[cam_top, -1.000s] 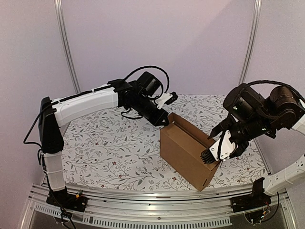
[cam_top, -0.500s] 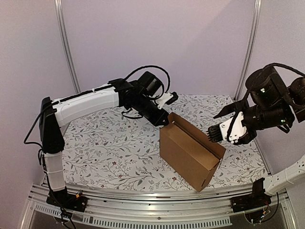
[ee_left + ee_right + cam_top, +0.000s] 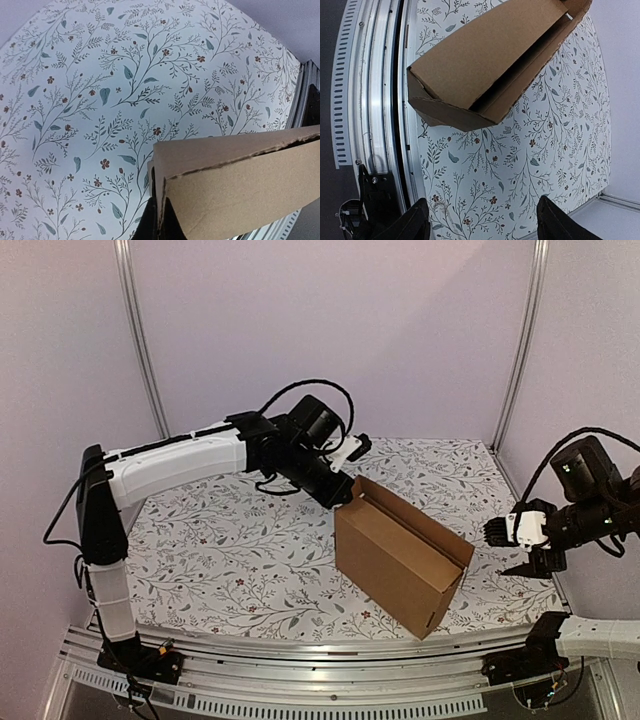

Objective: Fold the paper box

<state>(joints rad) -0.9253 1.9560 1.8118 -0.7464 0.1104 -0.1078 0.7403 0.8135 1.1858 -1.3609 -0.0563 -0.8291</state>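
Gripping paper box corner, left gripper, right gripper apart

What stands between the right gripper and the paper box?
Nothing visible does. The right gripper, jaws open, hangs apart from the paper box, and only the floral tablecloth shows between them.

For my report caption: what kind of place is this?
Probably a robot test cell: left arm and right arm bolted to a metal rail, bare walls, a floral table holding a paper box.
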